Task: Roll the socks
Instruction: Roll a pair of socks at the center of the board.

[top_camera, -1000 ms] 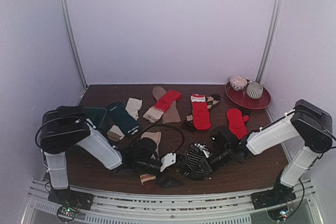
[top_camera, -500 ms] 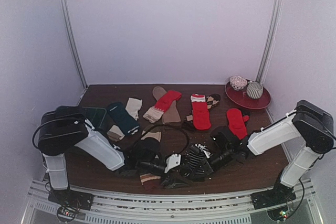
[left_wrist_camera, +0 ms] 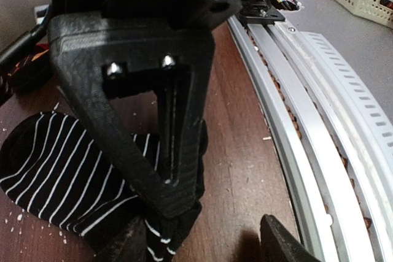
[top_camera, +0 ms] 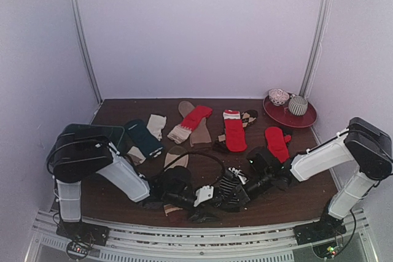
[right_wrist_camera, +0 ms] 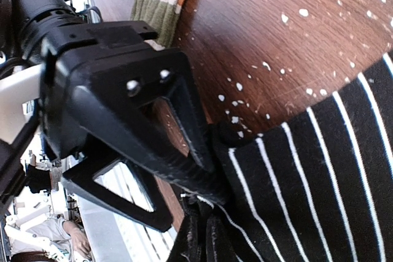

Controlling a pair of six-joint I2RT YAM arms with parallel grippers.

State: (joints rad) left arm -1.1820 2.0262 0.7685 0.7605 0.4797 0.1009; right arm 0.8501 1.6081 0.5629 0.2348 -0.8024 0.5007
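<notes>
The black-and-white striped knitted sock [top_camera: 228, 189] lay bunched at the middle of the dark brown wooden table [top_camera: 307, 200], close to its near edge, between both tools. The right gripper [right_wrist_camera: 207, 189] was pinched shut on the sock's hem. The left gripper [top_camera: 207, 207] stood with its jaws apart, one finger over the sock's fold. The ribbed aluminium rail [left_wrist_camera: 295, 127] ran just near of them. Bare wood lay to the right. A tan knitted sock [top_camera: 178, 159] lay by the left arm, and a red knitted sock [top_camera: 234, 134] lay farther back.

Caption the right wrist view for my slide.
Black right end effector pinching the edge of a black knitted sock with thin white stripes on a brown wooden table.
</notes>
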